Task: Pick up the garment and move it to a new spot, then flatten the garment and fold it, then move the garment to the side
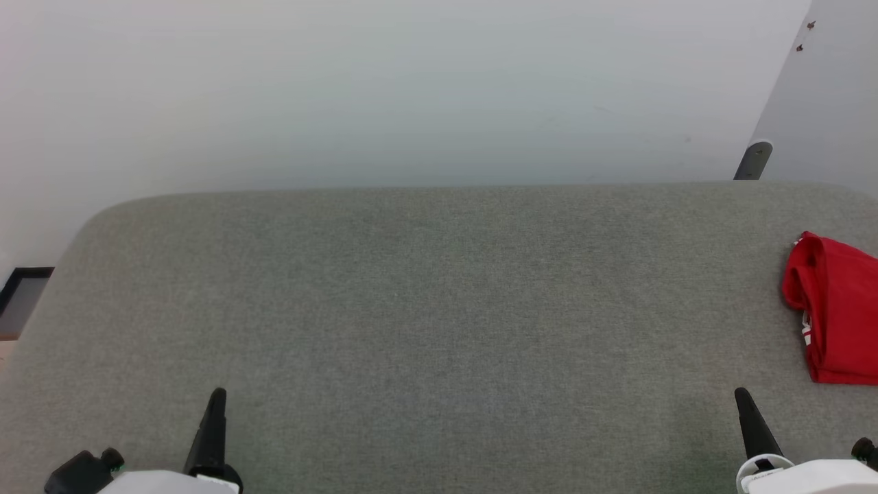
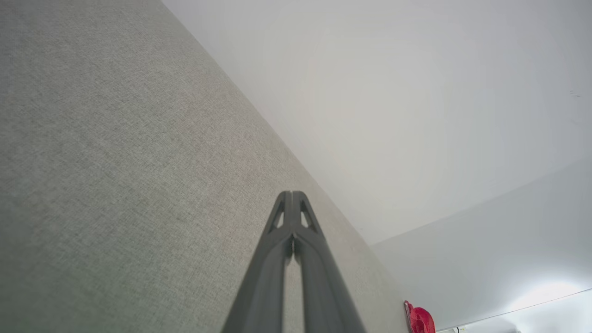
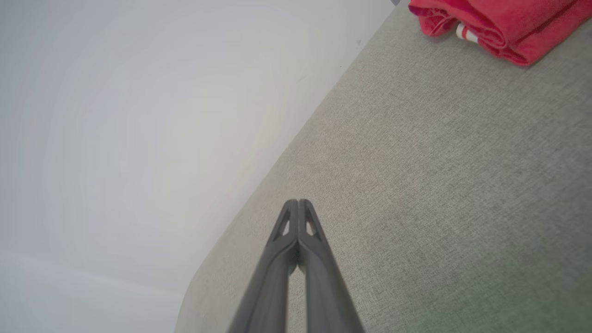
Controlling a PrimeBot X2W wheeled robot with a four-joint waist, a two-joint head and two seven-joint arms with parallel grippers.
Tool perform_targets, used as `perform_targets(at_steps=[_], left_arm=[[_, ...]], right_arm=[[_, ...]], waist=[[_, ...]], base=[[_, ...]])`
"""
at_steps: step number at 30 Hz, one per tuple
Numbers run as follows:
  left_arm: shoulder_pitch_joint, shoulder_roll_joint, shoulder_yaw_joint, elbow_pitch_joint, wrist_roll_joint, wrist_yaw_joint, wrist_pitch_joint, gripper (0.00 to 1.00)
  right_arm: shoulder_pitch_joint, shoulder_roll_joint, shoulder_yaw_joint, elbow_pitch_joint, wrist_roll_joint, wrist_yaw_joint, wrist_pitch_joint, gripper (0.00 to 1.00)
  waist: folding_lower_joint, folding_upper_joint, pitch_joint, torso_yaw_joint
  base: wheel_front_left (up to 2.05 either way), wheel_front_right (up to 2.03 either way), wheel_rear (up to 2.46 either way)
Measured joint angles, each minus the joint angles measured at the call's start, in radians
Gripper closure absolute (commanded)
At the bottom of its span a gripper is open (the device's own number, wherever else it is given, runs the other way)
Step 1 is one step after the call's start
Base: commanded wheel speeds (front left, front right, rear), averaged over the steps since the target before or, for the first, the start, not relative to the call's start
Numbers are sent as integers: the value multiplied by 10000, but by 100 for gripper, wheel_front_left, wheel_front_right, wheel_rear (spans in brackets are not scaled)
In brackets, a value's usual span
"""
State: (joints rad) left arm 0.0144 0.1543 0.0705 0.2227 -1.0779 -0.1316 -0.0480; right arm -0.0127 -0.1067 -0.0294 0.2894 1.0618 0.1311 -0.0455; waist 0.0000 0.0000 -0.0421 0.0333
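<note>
Folded red garment (image 1: 835, 309) lies at the grey fabric surface's (image 1: 439, 309) right edge | left gripper (image 1: 217, 394) closed, empty, near left | right gripper (image 1: 741, 394) closed, empty, near the garment, apart

No readable text, labels, or numbers

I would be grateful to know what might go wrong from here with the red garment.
The garment lies at the far right of the table, cut off by the head view's edge, so a reach there would be partly blind. Its fold looks loose, striped trim poking out; a nudge might undo it. The right gripper is shut and would likely shove the cloth unless opened first.
</note>
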Motion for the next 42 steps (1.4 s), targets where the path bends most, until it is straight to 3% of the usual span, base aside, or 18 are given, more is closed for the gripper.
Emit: perform_targets(at_steps=[42], left_arm=[[-763, -673, 286, 146, -3434, 2, 1051, 100]], right_arm=[[-593, 359, -556, -284, 3545, -4, 1037, 100]], waist=[[0, 0, 259, -191]], base=[[0, 0, 0]])
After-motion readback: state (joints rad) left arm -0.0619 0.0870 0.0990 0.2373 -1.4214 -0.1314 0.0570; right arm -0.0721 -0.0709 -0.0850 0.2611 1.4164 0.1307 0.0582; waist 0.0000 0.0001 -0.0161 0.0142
